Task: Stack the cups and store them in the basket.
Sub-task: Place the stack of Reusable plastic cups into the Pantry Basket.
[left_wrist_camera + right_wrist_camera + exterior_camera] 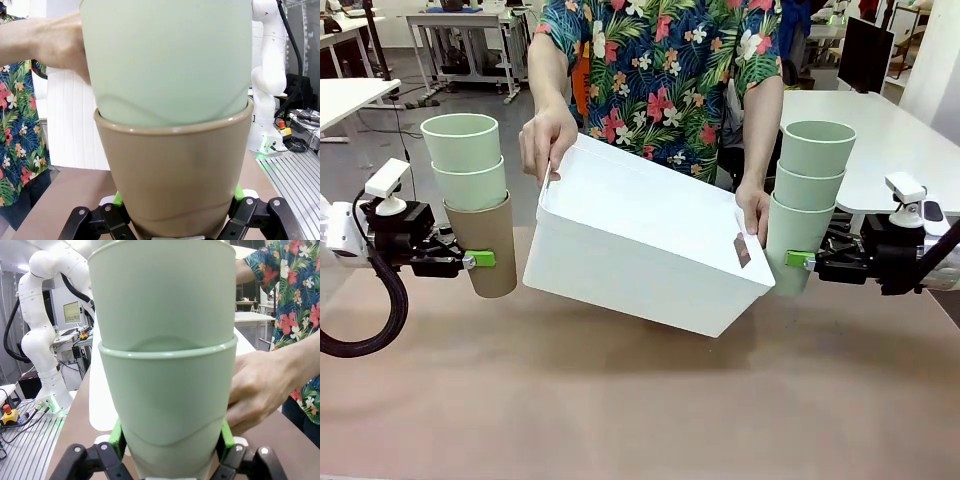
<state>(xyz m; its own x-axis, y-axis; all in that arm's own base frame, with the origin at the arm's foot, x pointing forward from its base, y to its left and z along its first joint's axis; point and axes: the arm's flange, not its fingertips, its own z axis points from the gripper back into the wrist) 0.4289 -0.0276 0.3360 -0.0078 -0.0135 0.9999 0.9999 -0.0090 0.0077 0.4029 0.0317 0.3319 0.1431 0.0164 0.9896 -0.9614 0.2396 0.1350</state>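
Observation:
My left gripper (pixel 480 260) is shut on a stack of three cups held upright above the table: a tan-brown cup (pixel 485 245) at the bottom with two mint green cups (pixel 465 160) nested in it. Up close, the brown cup (pixel 175 175) sits between the green pads (pixel 118 199). My right gripper (pixel 798 259) is shut on a second upright stack of three mint green cups (pixel 805 205), seen close as green cups (pixel 167 385). Between the stacks a person holds the white basket (pixel 640 235) tilted in the air, one hand (pixel 548 140) on each end.
The brown table (pixel 620 400) stretches out below the basket. The person in a flowered shirt (pixel 660 70) stands at the far side. White tables (pixel 890 130) stand behind. The person's hand (pixel 260 385) lies close beside my right stack.

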